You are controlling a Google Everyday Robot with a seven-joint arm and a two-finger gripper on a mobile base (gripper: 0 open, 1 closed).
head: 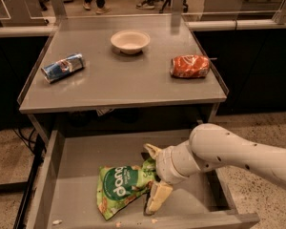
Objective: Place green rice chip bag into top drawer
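Observation:
The green rice chip bag [120, 189] lies crumpled on the flat bottom of the open top drawer [81, 159], below the grey table. My gripper [154, 174] is inside the drawer at the bag's right end. Its tan fingers [158, 196] are spread wide, one above and one below the bag's right edge, and the jaws look open around it rather than pinching it. The white arm reaches in from the right.
On the grey table [119, 85] lie a blue can [63, 67] at the left, a white bowl [130, 41] at the back middle and an orange crushed can [189, 66] at the right. Small crumbs lie near the drawer's front wall [148, 222].

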